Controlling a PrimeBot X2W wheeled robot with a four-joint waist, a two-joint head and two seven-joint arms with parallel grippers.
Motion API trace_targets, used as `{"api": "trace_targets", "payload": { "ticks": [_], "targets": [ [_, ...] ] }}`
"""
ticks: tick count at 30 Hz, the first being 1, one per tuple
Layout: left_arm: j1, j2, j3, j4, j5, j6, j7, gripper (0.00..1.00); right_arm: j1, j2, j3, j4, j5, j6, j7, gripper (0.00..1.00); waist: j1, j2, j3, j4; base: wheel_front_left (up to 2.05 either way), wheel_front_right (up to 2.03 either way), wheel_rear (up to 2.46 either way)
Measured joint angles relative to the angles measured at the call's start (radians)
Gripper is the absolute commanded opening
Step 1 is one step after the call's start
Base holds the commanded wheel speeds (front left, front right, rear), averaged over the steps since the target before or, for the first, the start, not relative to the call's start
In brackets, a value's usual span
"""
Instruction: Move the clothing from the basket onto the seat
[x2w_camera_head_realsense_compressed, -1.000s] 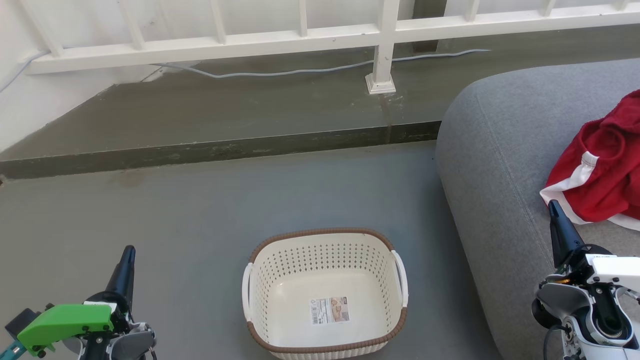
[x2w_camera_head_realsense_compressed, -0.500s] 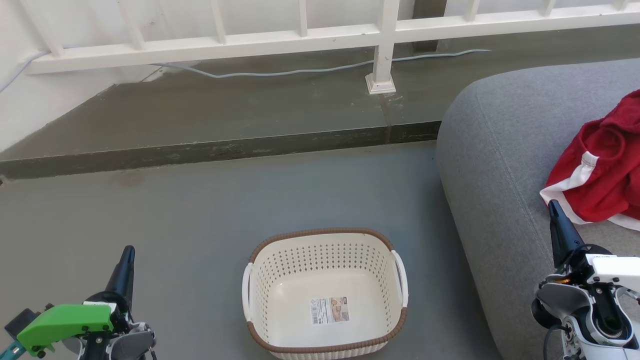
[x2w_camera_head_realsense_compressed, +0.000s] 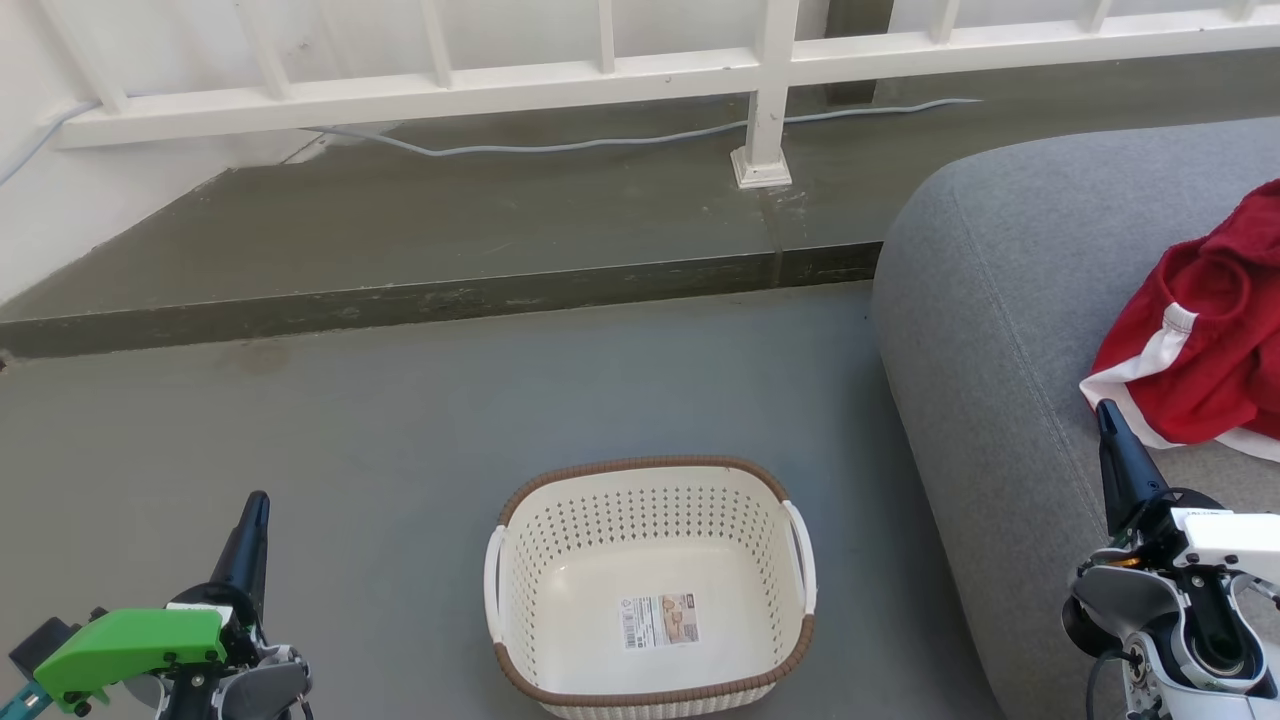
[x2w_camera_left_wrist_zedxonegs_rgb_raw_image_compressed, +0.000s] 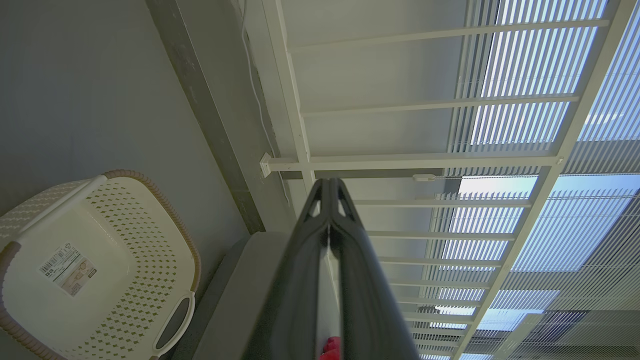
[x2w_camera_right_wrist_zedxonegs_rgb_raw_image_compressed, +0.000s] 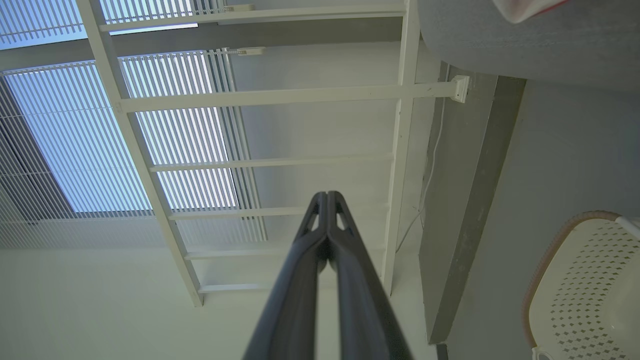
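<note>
While the basket (x2w_camera_head_realsense_compressed: 650, 510) sits upright on the grey floor (x2w_camera_head_realsense_compressed: 400, 430) at the near middle, its cream bottom lies bare around a small printed label (x2w_camera_head_realsense_compressed: 658, 620). The clothing (x2w_camera_head_realsense_compressed: 1205, 340) lies as a crumpled red heap with white trim on top of the seat (x2w_camera_head_realsense_compressed: 1000, 300) at the right, well apart from the basket. The seat's rounded grey corner stands just to the right of the basket's right handle (x2w_camera_head_realsense_compressed: 803, 550). The left claw (x2w_camera_head_realsense_compressed: 258, 498) is closed, its two dark fingers pressed together into one point, gripping nothing and touching nothing. It hangs over the floor at the near left, apart from the basket. The left wrist, with a bright green part (x2w_camera_head_realsense_compressed: 130, 645), sits in the near left corner, and the fingers point away toward the white railing (x2w_camera_head_realsense_compressed: 500, 85) on the far side. The right claw (x2w_camera_head_realsense_compressed: 1104, 407) is shut too and carries nothing. Its tip shows over the seat top, near the white hem of the clothing, and the right wrist view shows the closed fingers free against the railing. The pale right wrist (x2w_camera_head_realsense_compressed: 1190, 590) sits at the near right corner over the seat, fingers pointing away and tilted slightly left. A thin cable (x2w_camera_head_realsense_compressed: 600, 143) runs along the raised step (x2w_camera_head_realsense_compressed: 450, 300) under the railing.
</note>
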Motion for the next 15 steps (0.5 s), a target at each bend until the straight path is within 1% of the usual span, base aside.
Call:
{"api": "trace_targets", "payload": {
  "ticks": [15],
  "targets": [
    [0.0, 0.0, 0.001, 0.001, 0.0, 0.0, 0.001, 0.0, 0.0, 0.0, 0.0, 0.0, 0.001, 0.0, 0.0, 0.0, 0.0, 0.0, 0.0, 0.0, 0.0, 0.0, 0.0]
  ]
}}
